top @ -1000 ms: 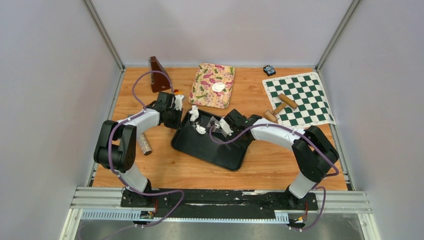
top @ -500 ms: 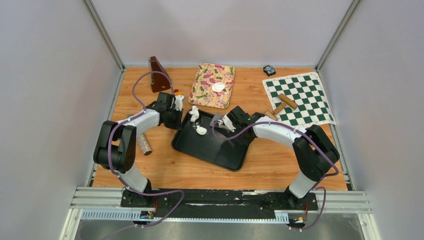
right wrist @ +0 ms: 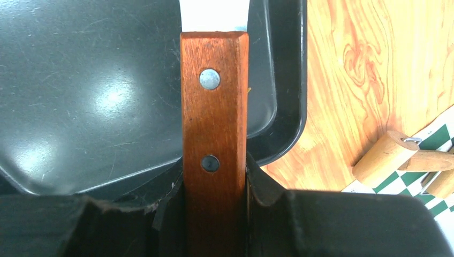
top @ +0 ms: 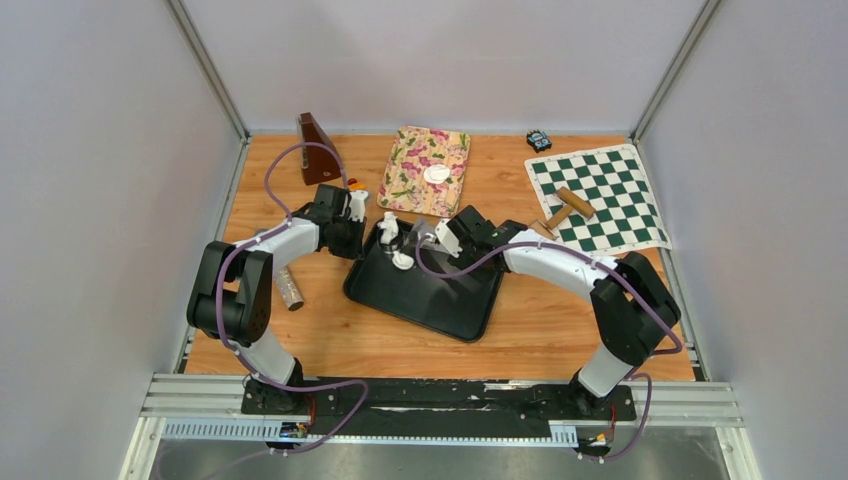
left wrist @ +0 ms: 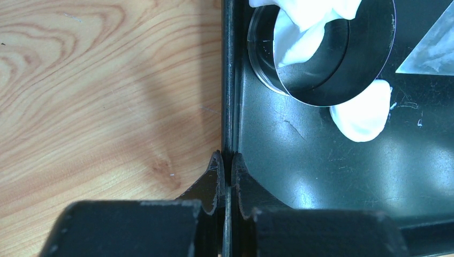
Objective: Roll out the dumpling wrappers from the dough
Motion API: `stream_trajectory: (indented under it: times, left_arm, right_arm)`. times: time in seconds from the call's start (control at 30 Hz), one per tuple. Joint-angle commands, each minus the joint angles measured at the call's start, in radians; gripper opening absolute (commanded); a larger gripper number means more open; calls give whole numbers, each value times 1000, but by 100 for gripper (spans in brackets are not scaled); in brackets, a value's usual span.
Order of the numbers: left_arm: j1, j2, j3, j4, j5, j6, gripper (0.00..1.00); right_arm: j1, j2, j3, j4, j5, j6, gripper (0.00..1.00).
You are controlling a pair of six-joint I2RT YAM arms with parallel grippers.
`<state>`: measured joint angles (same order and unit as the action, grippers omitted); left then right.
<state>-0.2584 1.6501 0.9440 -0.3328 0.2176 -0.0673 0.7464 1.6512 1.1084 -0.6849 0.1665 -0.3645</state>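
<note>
A round white dumpling wrapper (top: 436, 174) lies on the floral board (top: 410, 185) at the back. The black tray (top: 440, 305) holds a metal ring cutter (top: 388, 232) (left wrist: 342, 75) with white dough (left wrist: 300, 27) stuck inside it, and a smaller white dough piece (top: 402, 261) (left wrist: 364, 112) beside it. My left gripper (top: 352, 238) (left wrist: 226, 166) is shut on the tray's left rim (left wrist: 227, 80). My right gripper (top: 452, 236) (right wrist: 215, 166) is shut on the wooden handle (right wrist: 215, 107) of a scraper. The scraper's metal blade (left wrist: 431, 51) (right wrist: 213, 13) points at the cutter over the tray's far end.
A wooden rolling pin (top: 562, 213) (right wrist: 391, 158) lies on the green chessboard mat (top: 610, 180) at the right. A brown wedge-shaped object (top: 318, 150) stands at the back left. A small silver cylinder (top: 289, 289) lies by the left arm, a small blue item (top: 538, 139) at the back.
My right gripper has carried the scraper a little toward the back of the tray. The left gripper has stayed on the rim.
</note>
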Motion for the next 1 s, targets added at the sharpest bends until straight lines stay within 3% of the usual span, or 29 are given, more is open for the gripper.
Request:
stream_trajectory:
  times: [0.0, 0.43, 0.53, 0.77, 0.97]
  left_arm:
    - [-5, -49, 1, 16, 21, -4, 0]
    - [-5, -51, 1, 15, 26, -8, 0]
    - [-5, -53, 1, 16, 30, -8, 0]
    - [-4, -59, 0, 15, 32, -8, 0]
    - [-5, -62, -1, 15, 39, -11, 0]
  right_arm:
    - [34, 2, 36, 24, -28, 25, 0]
    - [67, 112, 45, -93, -91, 52, 0]
    - [66, 139, 71, -132, -146, 55, 0]
    - [42, 158, 182, -269, -476, 57, 0]
    - [-1, 93, 228, -342, -476, 44, 0]
